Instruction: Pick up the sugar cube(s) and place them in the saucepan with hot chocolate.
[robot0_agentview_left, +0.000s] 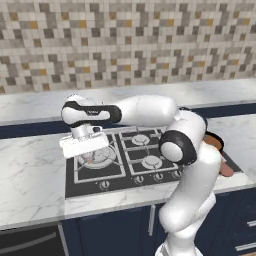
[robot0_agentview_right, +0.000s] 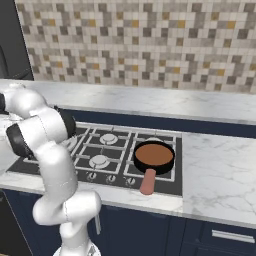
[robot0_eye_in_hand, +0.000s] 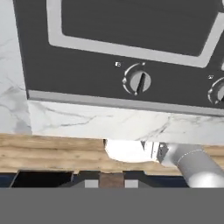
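A speckled tan and grey tiled backsplash runs behind a white marble counter. Set into the counter is a black gas cooktop with pale grey grates. The white robot arm with dark joints reaches across the cooktop from the right and hangs its hand over the front left burner.

The saucepan with hot chocolate, a shallow round black pan holding brown liquid, sits on the front right burner. Its straight reddish-pink handle points towards the front edge of the counter. In the left base view most of the pan is hidden behind the arm's elbow. The pan is well apart from the hand, on the opposite side of the cooktop.

The hand view looks down on the front strip of the cooktop, where a round grey knob stands near the marble edge.

At the bottom of that view the gripper has its two dark tips drawn close together. They pinch a tiny tan-brown sugar cube, which is held up off the cooktop.
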